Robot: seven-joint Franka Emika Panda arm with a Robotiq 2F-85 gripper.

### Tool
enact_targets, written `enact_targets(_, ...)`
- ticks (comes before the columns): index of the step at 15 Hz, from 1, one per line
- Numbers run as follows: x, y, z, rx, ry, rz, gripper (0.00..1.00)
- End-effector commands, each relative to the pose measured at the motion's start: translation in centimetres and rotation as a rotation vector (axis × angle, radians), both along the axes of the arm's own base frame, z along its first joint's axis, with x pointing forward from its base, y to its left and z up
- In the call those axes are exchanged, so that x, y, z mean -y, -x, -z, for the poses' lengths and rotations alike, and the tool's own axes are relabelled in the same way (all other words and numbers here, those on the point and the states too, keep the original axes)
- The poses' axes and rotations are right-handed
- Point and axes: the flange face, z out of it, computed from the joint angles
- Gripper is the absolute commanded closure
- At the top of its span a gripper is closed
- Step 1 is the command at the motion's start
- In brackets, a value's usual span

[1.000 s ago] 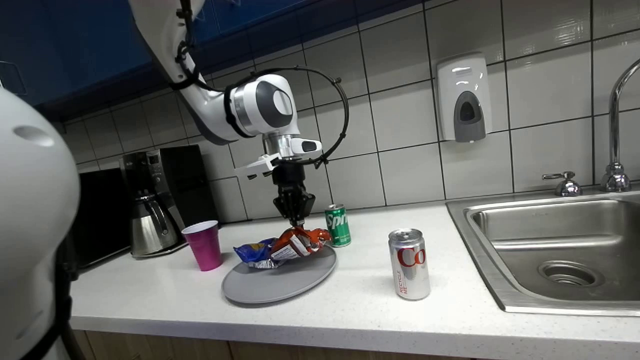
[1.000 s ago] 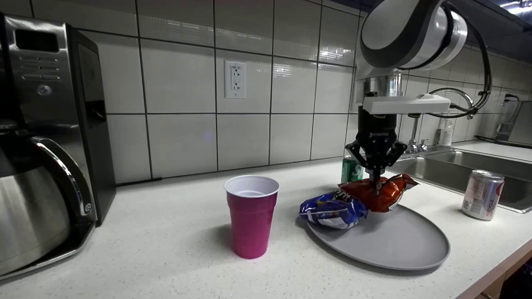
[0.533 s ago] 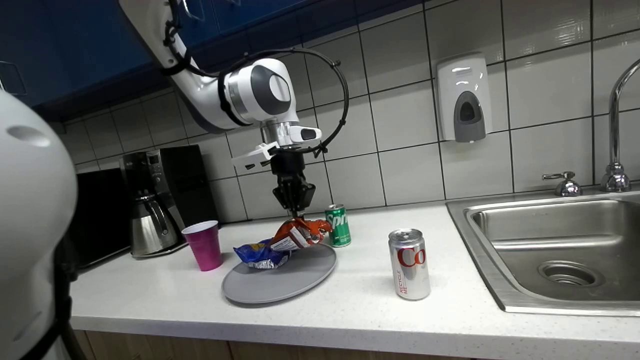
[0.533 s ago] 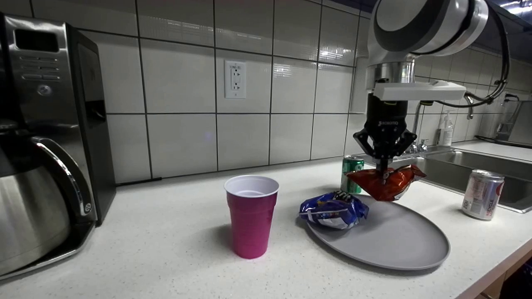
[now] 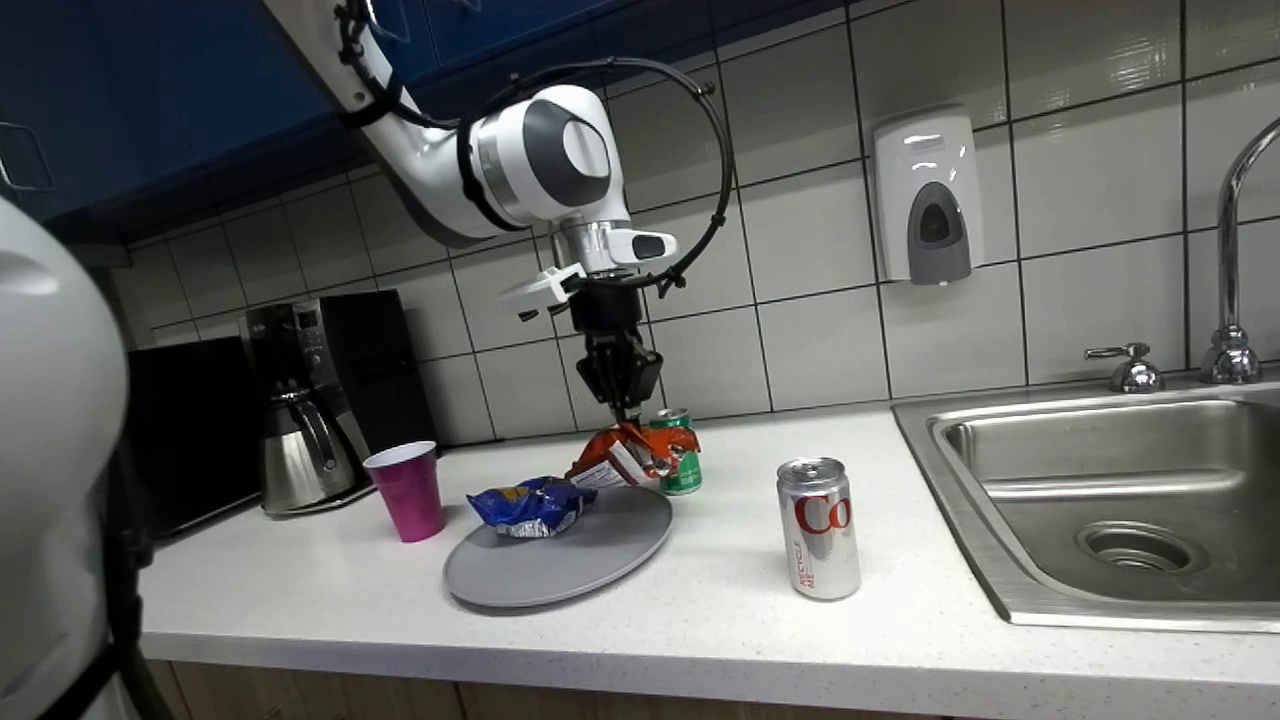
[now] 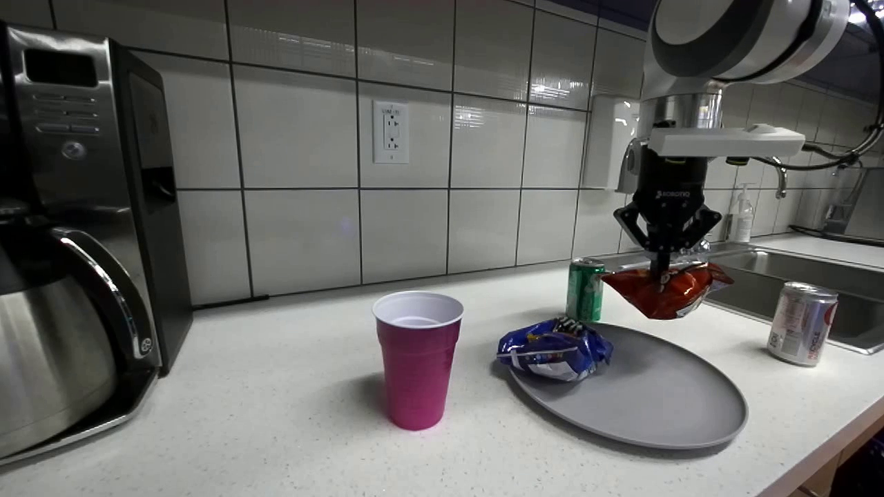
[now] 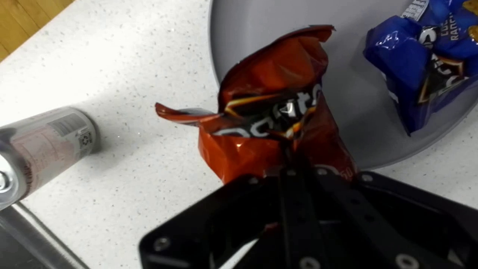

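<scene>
The gripper (image 6: 661, 271) is pinching the red chip bag (image 6: 680, 295) at its crumpled middle, presumably because the thin wrapper is folding easily there. Thus the bag is hanging in the air near the gray plate (image 6: 670, 397), which is supporting the blue chip bag (image 6: 552, 348) at its rim.

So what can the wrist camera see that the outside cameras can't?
Only the wrist view shows the big logo on the red chip bag clearly, plus some brown planks in the corner that look like flooring.

Only the two exterior views show the pink cup, the green can and the coffee maker.

All of them share the gripper pinching the red chip bag, the blue chip bag, the gray plate and the silver can.
</scene>
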Motion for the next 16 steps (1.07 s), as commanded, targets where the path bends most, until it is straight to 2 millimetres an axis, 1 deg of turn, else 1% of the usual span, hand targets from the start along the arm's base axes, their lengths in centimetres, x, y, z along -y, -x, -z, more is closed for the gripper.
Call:
enact_targets(1, 2.2, 0.6, -0.8, 0.024, 0.009, 0.049, 1.00)
enact_targets(9, 7.6, 0.0, -0.8, 0.038, 0.010, 0.151, 1.00)
enact_targets(12, 9.0, -0.5, -1.0, 0.047, 0.011, 0.179, 1.00)
enact_targets(16, 10.4, -1.8, -1.0, 0.052, 0.020, 0.197, 1.00)
